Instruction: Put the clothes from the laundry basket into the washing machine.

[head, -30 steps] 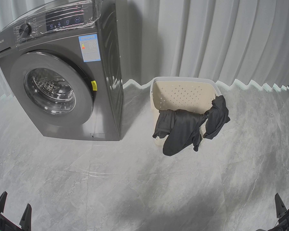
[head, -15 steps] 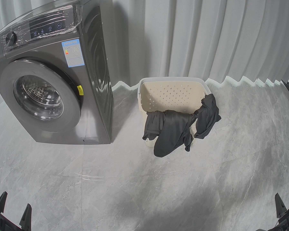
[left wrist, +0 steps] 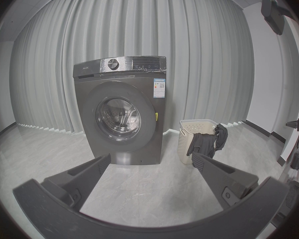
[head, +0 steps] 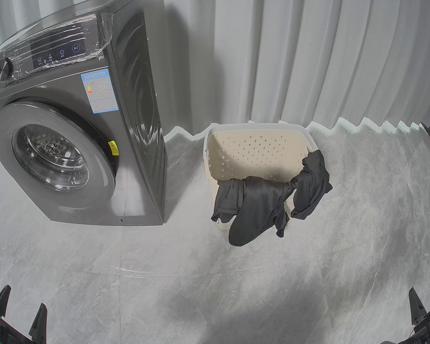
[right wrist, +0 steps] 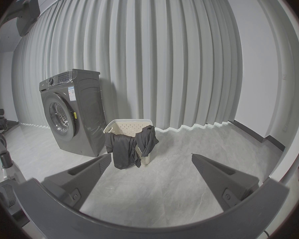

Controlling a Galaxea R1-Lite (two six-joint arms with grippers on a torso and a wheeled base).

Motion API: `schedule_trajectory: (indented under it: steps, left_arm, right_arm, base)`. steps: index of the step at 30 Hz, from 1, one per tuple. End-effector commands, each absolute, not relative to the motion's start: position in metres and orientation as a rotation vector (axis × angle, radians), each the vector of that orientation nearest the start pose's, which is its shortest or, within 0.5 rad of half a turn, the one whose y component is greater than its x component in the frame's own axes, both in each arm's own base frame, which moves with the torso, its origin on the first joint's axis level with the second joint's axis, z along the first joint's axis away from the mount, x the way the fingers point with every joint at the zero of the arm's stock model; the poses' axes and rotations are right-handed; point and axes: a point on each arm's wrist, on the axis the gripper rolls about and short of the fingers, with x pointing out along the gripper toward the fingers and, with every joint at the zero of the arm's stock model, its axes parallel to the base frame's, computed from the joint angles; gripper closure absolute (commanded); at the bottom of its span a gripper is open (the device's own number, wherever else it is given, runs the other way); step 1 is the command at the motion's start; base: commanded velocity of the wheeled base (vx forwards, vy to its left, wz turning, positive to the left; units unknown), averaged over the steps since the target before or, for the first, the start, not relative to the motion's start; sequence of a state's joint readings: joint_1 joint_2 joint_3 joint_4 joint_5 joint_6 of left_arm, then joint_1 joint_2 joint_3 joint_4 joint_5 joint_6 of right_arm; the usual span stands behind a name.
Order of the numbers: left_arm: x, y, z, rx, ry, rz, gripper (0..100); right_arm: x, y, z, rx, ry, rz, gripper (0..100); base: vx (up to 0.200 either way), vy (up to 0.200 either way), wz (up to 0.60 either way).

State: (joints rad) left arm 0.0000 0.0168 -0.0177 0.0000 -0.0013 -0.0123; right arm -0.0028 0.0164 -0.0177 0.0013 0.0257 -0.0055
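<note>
The whole head picture is sliding compared with a second ago. The washing machine [head: 76, 115] is now sitting farther toward the left edge of the frame, and the laundry basket [head: 253, 154] is sitting a little left of and lower than where it was. Everything shifts together, so it is the camera that is moving, not the things.

The dark clothes [head: 255, 206] are hanging over the basket's near rim just as before, one piece trailing down to the grey floor [head: 177, 273] and another drooping over the right corner. The basket is standing at centre frame, just right of the machine and apart from it, in front of the pale curtain [head: 296, 48]. The machine's round door [head: 50, 156] is lying closed against its front.

The left gripper [head: 24, 298] is staying in the lower left corner and the right gripper [head: 425, 282] in the lower right. Both have their fingers spread wide, are holding nothing, and are well apart from the basket.
</note>
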Motion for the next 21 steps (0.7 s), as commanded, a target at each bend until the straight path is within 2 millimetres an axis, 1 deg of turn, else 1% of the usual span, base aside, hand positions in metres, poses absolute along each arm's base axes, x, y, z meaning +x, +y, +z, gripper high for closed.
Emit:
schedule_trajectory:
  steps: [1, 21]
  left_arm:
    - [-0.0228, -0.0001, 0.0755, -0.012, 0.0, 0.0, 0]
    - [-0.0228, -0.0001, 0.0755, -0.014, 0.0, 0.0, 0]
  right_arm:
    - [-0.0225, 0.0007, 0.0754, -0.006, 0.006, 0.023, 0]
    - [-0.0225, 0.0007, 0.0754, -0.006, 0.006, 0.023, 0]
  base:
    - [0.0, -0.2, 0.0]
    - [0.0, -0.2, 0.0]
